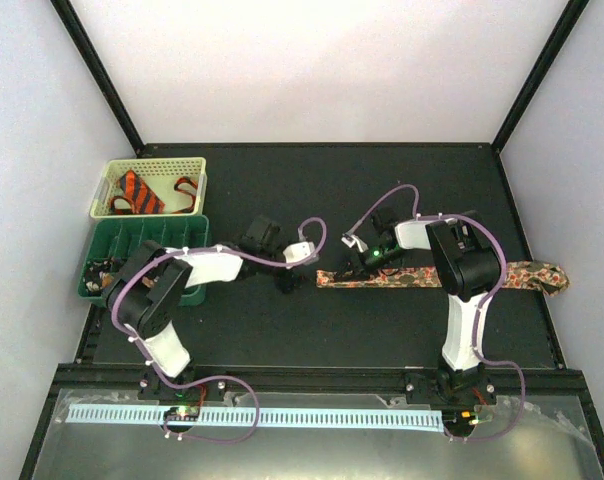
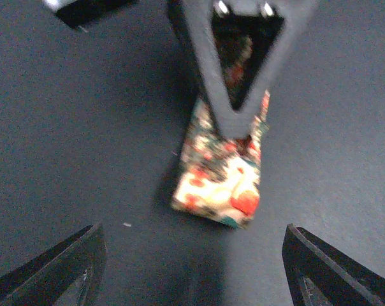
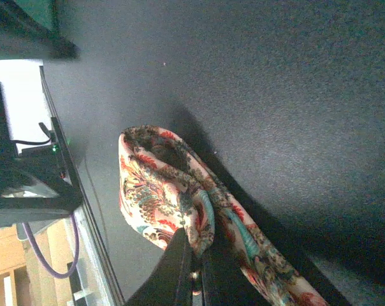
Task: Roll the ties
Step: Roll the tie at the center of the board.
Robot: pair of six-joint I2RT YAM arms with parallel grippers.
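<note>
Two grippers meet at one tie: we see the right gripper clamped tight on the folded end of the speckled tie, and the left gripper facing it, spread wide and empty. The rest of the tie lies stretched rightward across the black table.

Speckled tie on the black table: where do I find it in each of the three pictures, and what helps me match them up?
Top external: the speckled tie lies stretched sideways, right of centre.
Left wrist: one end of it sits at centre, pointing at the camera.
Right wrist: it is a folded loop, lower centre.
Shared landmark: the right tool, shut on the tie near that end.
</note>
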